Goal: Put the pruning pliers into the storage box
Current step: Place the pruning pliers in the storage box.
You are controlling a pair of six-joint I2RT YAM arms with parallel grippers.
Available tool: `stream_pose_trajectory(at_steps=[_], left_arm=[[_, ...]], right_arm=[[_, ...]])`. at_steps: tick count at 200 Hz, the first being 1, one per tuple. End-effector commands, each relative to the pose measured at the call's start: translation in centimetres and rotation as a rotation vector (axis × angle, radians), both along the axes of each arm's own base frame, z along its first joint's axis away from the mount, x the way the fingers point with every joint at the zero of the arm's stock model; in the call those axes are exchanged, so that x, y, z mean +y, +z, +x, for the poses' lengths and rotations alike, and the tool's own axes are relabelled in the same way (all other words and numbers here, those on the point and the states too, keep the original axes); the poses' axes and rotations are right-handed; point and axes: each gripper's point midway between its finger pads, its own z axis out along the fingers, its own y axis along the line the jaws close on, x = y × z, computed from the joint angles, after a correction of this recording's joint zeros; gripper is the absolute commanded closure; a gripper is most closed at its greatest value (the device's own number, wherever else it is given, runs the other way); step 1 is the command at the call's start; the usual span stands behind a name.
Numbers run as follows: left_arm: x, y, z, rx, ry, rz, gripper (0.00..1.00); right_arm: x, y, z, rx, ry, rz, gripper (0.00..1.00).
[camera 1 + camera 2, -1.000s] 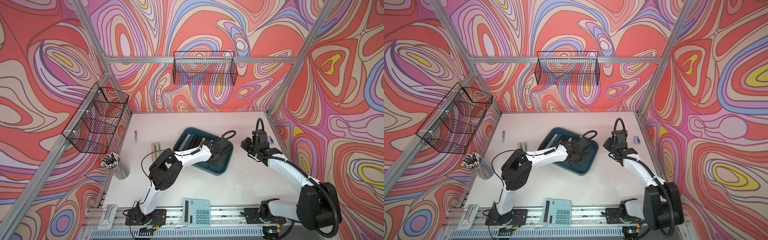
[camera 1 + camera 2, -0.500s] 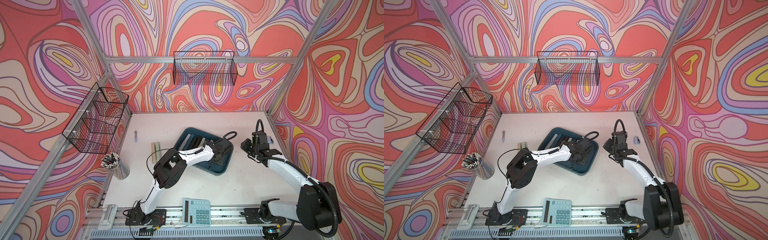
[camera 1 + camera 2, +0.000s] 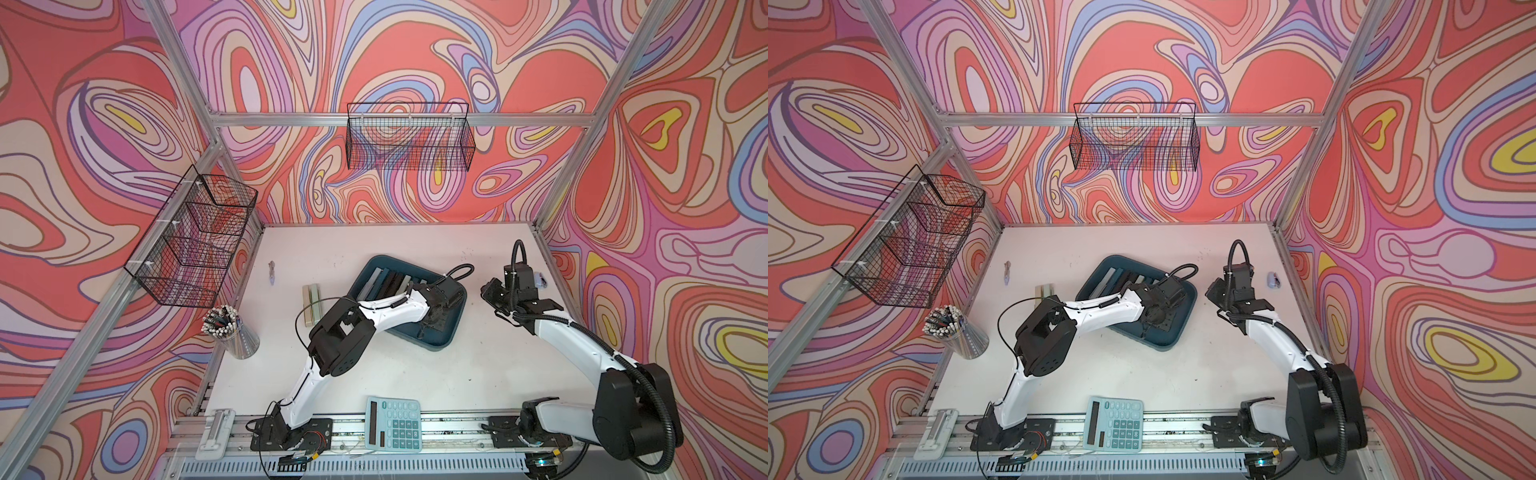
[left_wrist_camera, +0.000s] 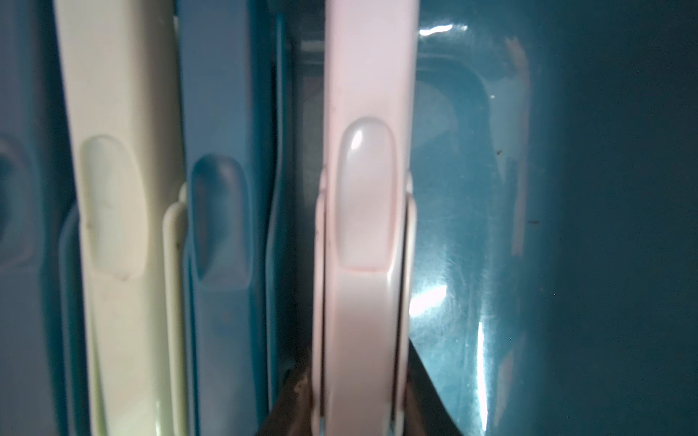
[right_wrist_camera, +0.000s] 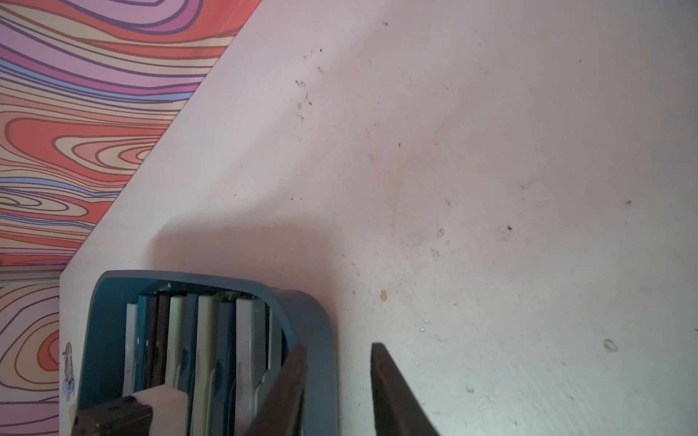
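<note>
Inside the storage box (image 3: 365, 272), left tool (image 4: 355, 377): clamped on one pale pink pliers (image 4: 366, 151), with a dark finger tight against each side. The pliers sits low in the box; contact with the floor cannot be confirmed.
Neighbours: row of pliers (image 5: 204, 339) lies side by side in the box. A narrow gap separates the held one from the nearest blue one.
Right tool (image 5: 338, 347): fingers apart and empty, hovering over the surface (image 3: 415, 382) just beside the box rim.
Outstanding: two pliers (image 3: 311, 303) lie touching each other on the surface, near the box.
Stage, as judged: placement, with release pending.
Risk, release: the finger on the row side has little room, so opening may shove the neighbouring pliers or tip the held one.
Risk, box: it looks unanchored, so a sideways push from either tool could slide it.
Risk, next pick: the outstanding pair touch, so one grasp may drag both.
</note>
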Motion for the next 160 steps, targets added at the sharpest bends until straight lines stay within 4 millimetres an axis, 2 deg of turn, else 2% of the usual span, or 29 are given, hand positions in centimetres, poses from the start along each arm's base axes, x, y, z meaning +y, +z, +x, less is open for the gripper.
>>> stream_pose_trajectory(at_steps=[1, 51, 68, 100, 129, 147, 160], left_arm=[[-0.6, 0.5, 0.2, -0.013, -0.012, -0.004, 0.69], [-0.9, 1.6, 0.3, -0.028, -0.023, -0.024, 0.62], [-1.0, 2.6, 0.4, -0.041, -0.027, -0.036, 0.60], [-0.9, 6.4, 0.8, -0.112, -0.039, -0.088, 0.59], [-0.6, 10.2, 1.3, -0.203, -0.044, -0.136, 0.58], [0.1, 12.7, 1.8, -0.265, -0.036, -0.167, 0.58], [1.1, 14.0, 2.2, -0.293, -0.015, -0.189, 0.57]], right_arm=[[0.2, -0.9, -0.1, 0.020, 0.021, 0.005, 0.71], [0.7, -0.7, 0.0, 0.020, 0.072, -0.006, 0.71], [0.8, -0.9, -0.1, 0.028, 0.089, -0.012, 0.71], [0.8, -0.5, -0.4, 0.030, 0.117, -0.045, 0.72], [0.8, 0.7, -0.7, 0.024, 0.144, -0.100, 0.73], [1.4, 1.4, -0.9, 0.018, 0.170, -0.131, 0.75], [2.9, 1.8, -0.9, 0.011, 0.212, -0.144, 0.76]])
